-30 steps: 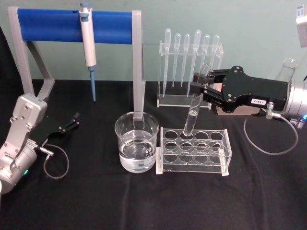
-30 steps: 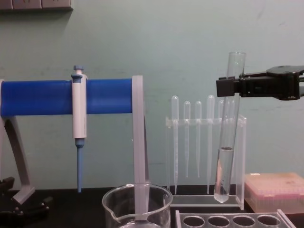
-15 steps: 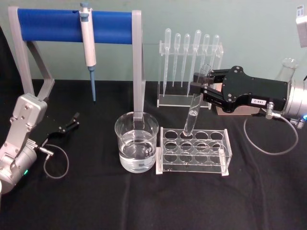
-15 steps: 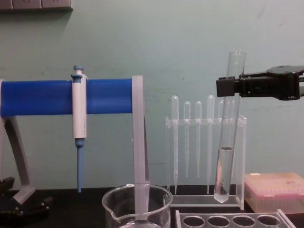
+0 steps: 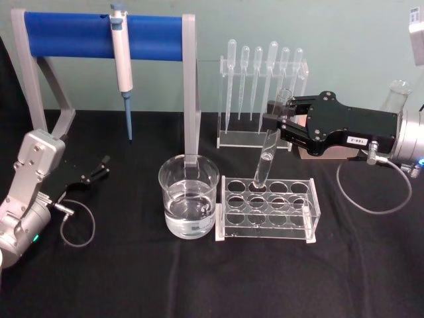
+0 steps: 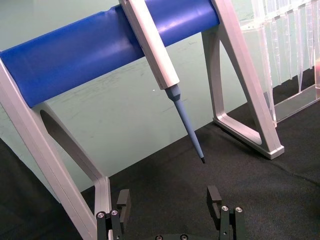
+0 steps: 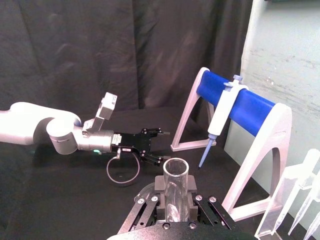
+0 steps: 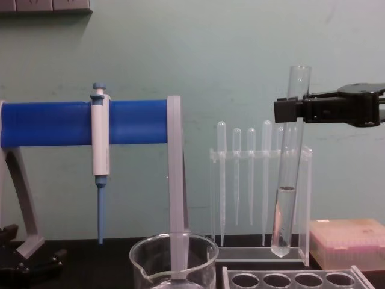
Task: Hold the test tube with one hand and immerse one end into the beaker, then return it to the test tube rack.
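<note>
My right gripper [image 5: 275, 123] is shut on the upper part of the test tube [image 5: 265, 158], a long clear glass tube with some liquid in its lower half. The tube hangs slightly tilted, its rounded bottom just above the back row of the clear rack [image 5: 312, 213]. From the chest camera the test tube [image 8: 285, 198] hangs from the right gripper [image 8: 290, 110], just above the rack [image 8: 224, 276]. The tube's open rim [image 7: 175, 172] sits above the right gripper [image 7: 175, 199] fingers. The beaker [image 5: 189, 193], part filled with clear liquid, stands left of the rack. My left gripper [image 5: 103, 166] rests open at far left.
A grey stand with a blue bar [image 5: 73, 34] holds a white-and-blue pipettor [image 5: 121, 63] behind the beaker [image 8: 174, 260]. A clear holder with several plastic pipettes [image 5: 262, 73] stands at the back. A pink box [image 8: 349, 241] and a glass flask [image 5: 397, 96] sit at right.
</note>
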Controlling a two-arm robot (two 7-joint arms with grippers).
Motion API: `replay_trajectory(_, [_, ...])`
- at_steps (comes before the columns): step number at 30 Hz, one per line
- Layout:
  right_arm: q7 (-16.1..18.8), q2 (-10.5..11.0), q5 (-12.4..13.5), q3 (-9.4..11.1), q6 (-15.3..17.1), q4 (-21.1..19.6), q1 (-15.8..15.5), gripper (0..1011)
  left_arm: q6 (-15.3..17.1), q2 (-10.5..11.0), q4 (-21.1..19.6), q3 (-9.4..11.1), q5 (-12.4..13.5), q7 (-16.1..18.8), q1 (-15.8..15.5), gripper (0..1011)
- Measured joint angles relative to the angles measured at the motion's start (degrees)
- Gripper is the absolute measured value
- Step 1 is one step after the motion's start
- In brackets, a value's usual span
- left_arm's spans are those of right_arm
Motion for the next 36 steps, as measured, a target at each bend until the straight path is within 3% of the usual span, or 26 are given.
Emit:
replay_trajectory(10, [0.1,-0.3,0.3,-1.3,-0.4,0.5,1.9,237,0.0,0.0,0.0,0.0,0.0,0.0,0.0,1000])
replay_trajectory(15, [0.5,-1.4,0.5,-2.5,-0.4,1.5,4.1,237,0.0,0.0,0.0,0.0,0.0,0.0,0.0,1000])
replay_trajectory(22, [1.3,-4.9,0.4,-5.1,-0.3,4.3,8.1,237,0.0,0.0,0.0,0.0,0.0,0.0,0.0,1000])
replay_trajectory(25, [2.2,-7.5,0.4,-6.8,-0.4,6.9,10.4,237,0.0,0.0,0.0,0.0,0.0,0.0,0.0,1000])
replay_trajectory(36, [6.1,-12.3,0.3,-11.4,-1.4,14.0,14.8,237,0.0,0.0,0.0,0.0,0.0,0.0,0.0,1000])
